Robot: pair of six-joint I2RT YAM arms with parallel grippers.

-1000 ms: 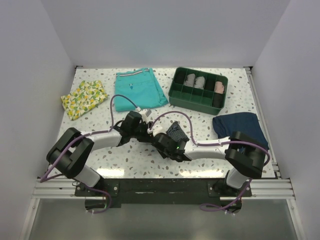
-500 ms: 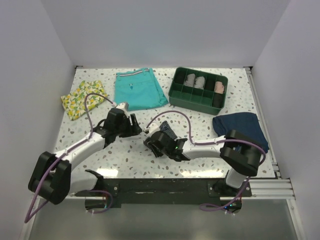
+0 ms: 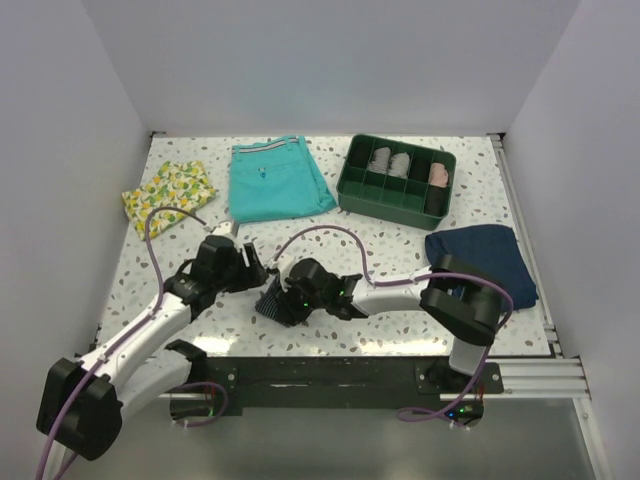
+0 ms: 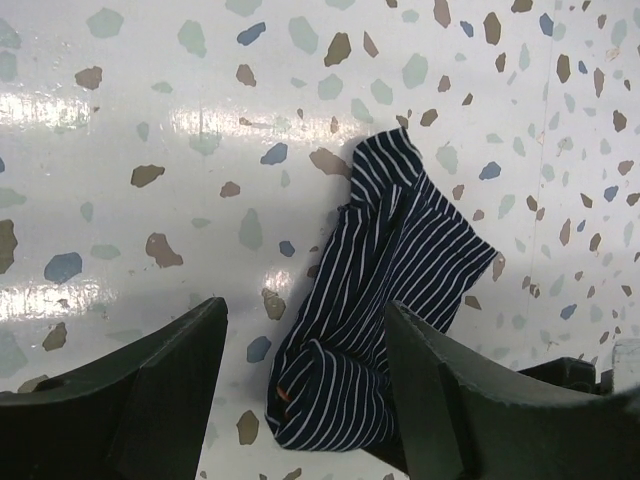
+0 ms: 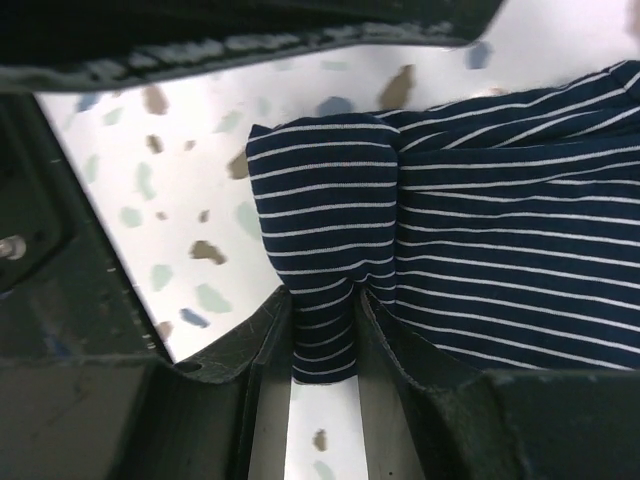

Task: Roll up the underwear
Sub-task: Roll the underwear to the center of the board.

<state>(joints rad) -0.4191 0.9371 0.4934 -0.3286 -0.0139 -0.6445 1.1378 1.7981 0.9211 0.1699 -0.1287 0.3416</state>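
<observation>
The underwear (image 3: 272, 299) is a small dark navy pinstriped bundle, partly folded over itself, lying on the speckled table near the front centre. My right gripper (image 3: 285, 300) is shut on a fold of it; in the right wrist view the striped cloth (image 5: 325, 300) is pinched between both fingers. My left gripper (image 3: 252, 272) is open and hovers just behind and left of the bundle. In the left wrist view the underwear (image 4: 385, 290) lies between my spread fingers (image 4: 170, 380), its rolled end nearest, with a reddish edge showing.
Teal shorts (image 3: 277, 178) and a lemon-print cloth (image 3: 168, 197) lie at the back left. A green divided tray (image 3: 396, 179) with rolled items stands at the back right. A larger plain navy garment (image 3: 482, 255) lies at the right.
My right gripper has dragged the underwear left and toward the front edge. My left arm has swung left, away from the centre, and its gripper now hovers by the bundle.
</observation>
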